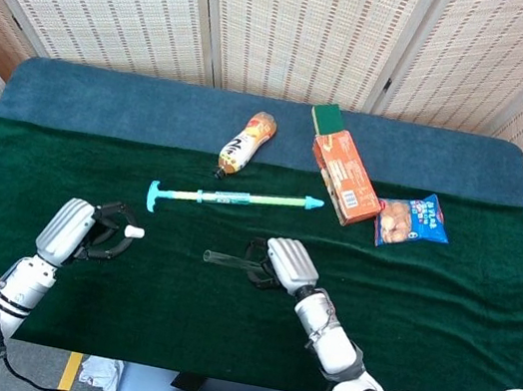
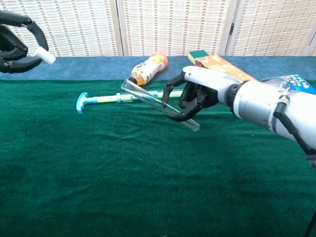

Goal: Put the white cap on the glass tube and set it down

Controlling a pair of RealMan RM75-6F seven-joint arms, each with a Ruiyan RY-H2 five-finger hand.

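Note:
My right hand grips a clear glass tube and holds it above the green cloth, with its open end pointing left. My left hand pinches a small white cap at its fingertips. The cap sits to the left of the tube's open end, with a clear gap between them. Both hands are raised off the table.
A long teal and yellow syringe-like stick lies behind the hands. Farther back lie an orange bottle, an orange box with a green sponge, and a blue snack bag.

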